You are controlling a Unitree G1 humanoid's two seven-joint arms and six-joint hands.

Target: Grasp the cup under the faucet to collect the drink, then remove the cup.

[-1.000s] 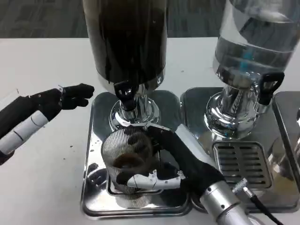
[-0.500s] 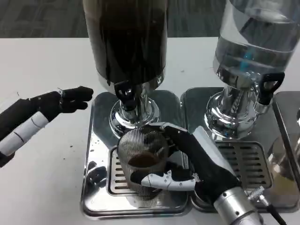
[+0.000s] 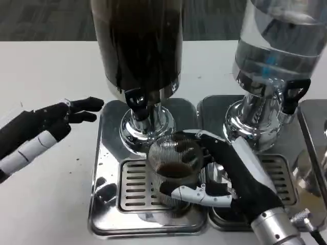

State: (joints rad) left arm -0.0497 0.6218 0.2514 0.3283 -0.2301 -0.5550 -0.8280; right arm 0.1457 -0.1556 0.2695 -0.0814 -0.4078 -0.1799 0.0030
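A ribbed clear cup (image 3: 173, 168) with dark drink in its bottom hangs over the right part of the left drip tray (image 3: 140, 186), to the right of the black faucet (image 3: 136, 98) of the dark drink dispenser (image 3: 138, 46). My right hand (image 3: 230, 178) grips the cup from its right side, fingers wrapped around its wall. My left hand (image 3: 48, 125) hovers over the white table left of the dispenser's base, fingers stretched out toward it and holding nothing.
A second dispenser (image 3: 273, 56) with clear liquid and its own black faucet (image 3: 292, 94) stands at the right on another steel drip tray (image 3: 276, 173). A further steel tray edge (image 3: 317, 153) shows at far right. White table (image 3: 46, 194) lies left of the trays.
My right hand has carried the cup to the right and slightly up, away from under the dark dispenser's faucet. My left hand's fingers are spread as before; it stays in about the same place.
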